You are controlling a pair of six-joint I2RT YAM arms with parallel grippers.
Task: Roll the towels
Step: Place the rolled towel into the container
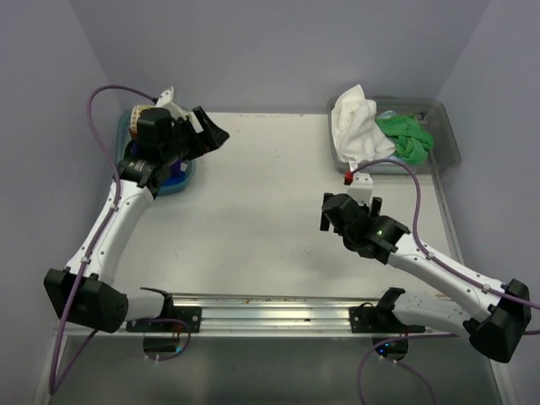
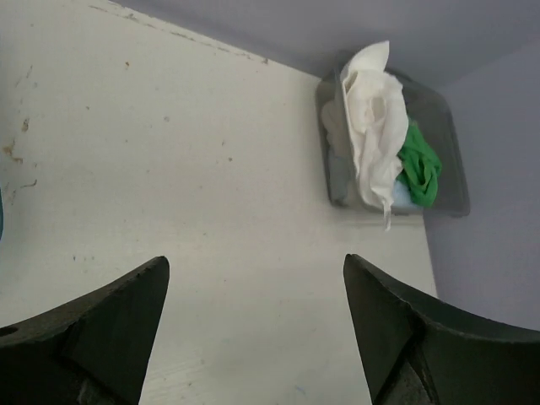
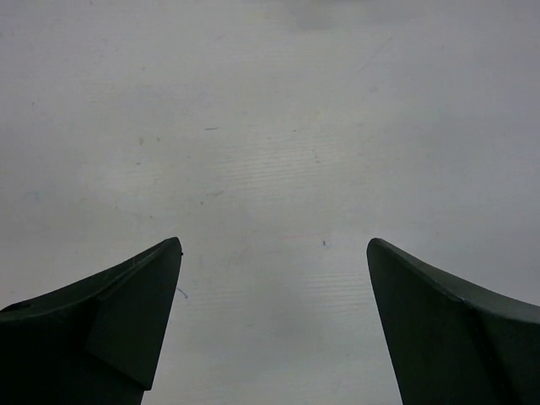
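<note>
A white towel (image 1: 358, 123) and a green towel (image 1: 406, 137) lie bunched in a clear grey tub (image 1: 445, 143) at the far right. The left wrist view shows the same white towel (image 2: 376, 118) and green towel (image 2: 419, 166), with a bit of pale blue cloth (image 2: 402, 193) under them. My left gripper (image 1: 214, 133) is open and empty at the far left, above bare table (image 2: 256, 260). My right gripper (image 1: 326, 213) is open and empty, well above the table right of centre (image 3: 274, 241). A pale striped bundle (image 1: 135, 120) shows behind the left wrist, mostly hidden.
A blue tub (image 1: 182, 180) sits under the left arm at the far left, with something purple (image 1: 175, 171) inside, mostly hidden. A metal rail (image 1: 261, 308) runs along the near edge between the arm bases. Purple walls close the back and sides.
</note>
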